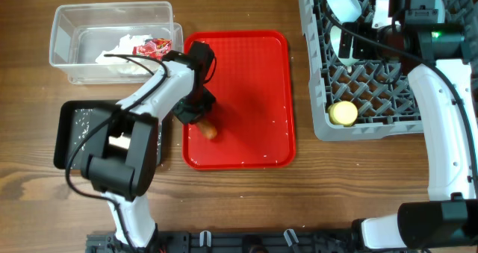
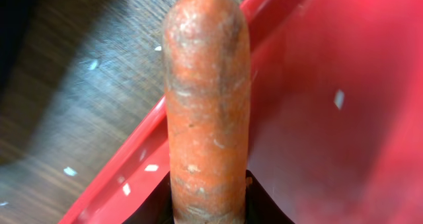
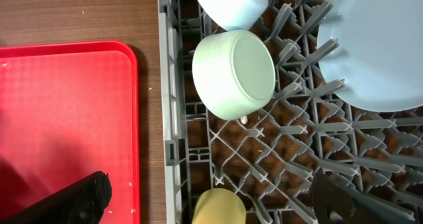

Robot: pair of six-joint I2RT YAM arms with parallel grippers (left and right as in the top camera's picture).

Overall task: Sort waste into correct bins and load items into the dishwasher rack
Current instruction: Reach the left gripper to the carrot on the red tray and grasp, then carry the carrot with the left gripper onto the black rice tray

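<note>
Where the bench reaches its far left corner stands the clear tub, holding the crumpled white tissue with the small red snack wrapper just beside it on the right; nearer, along the bench's left edge, lies the black tray, partly under the left arm, with white rice grains scattered on its floor; from there the arm reaches to the left edge of the red tray, which lies in the middle of the bench; the left jaws are drawn in narrow on the orange carrot, whose rounded end pokes out beyond them; seen from the left wrist, the carrot crosses the red tray's raised rim, and whether it rests on the tray or hangs above it I cannot tell; a few white specks lie on the red floor and on the wood beside the rim; at the far right corner of the bench stands the dishwasher rack; near its left edge the pale green bowl leans among the prongs with its base toward the wrist camera; the light blue bowl sits just beyond it, and the light blue plate is to the right; the small yellow cup sits at the rack's near left corner; the right arm hangs over the rack, the right jaws spread wide and holding nothing, with the cup below the gap between them.
</note>
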